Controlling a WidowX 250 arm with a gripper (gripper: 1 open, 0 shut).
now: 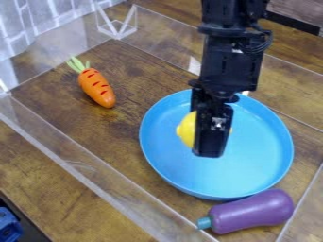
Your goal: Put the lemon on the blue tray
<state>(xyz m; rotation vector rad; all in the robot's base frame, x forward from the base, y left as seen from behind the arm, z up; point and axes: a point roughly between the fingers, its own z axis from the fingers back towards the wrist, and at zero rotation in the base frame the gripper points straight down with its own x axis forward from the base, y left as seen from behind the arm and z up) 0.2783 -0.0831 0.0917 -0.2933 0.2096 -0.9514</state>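
The hand [206, 135] is squeezed shut on the lemon [187, 131], holding it low over the blue tray [259, 156], which lies right under the hand, so this looks like the setting-down step. Next it likely needs to open its fingers and let the lemon rest on the tray, then lift away. I can see no readable words or labels anywhere.
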